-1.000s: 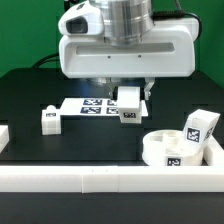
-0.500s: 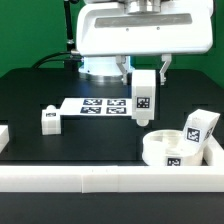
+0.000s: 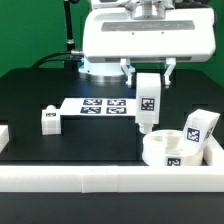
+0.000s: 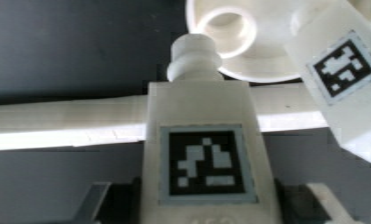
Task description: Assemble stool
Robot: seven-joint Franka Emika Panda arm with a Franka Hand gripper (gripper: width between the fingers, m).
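My gripper [image 3: 148, 70] is shut on a white stool leg [image 3: 148, 100] and holds it upright above the table, tag facing the camera, its peg end pointing down. In the wrist view the held leg [image 4: 203, 140] fills the middle, its round peg aimed near the seat. The round white seat [image 3: 170, 148] lies at the exterior view's right front, with a second leg [image 3: 198, 130] standing in it, also shown in the wrist view [image 4: 347, 70]. A third leg [image 3: 49, 119] lies on the table at the exterior view's left.
The marker board [image 3: 100, 104] lies flat behind the held leg. A long white rail [image 3: 90, 178] runs along the front edge, and shows in the wrist view [image 4: 66, 115]. A white rail piece [image 3: 4, 137] sits at the exterior view's far left.
The gripper lifted the leg off the marker board, turned it upright, and has carried it toward the exterior view's right, closer to the seat.
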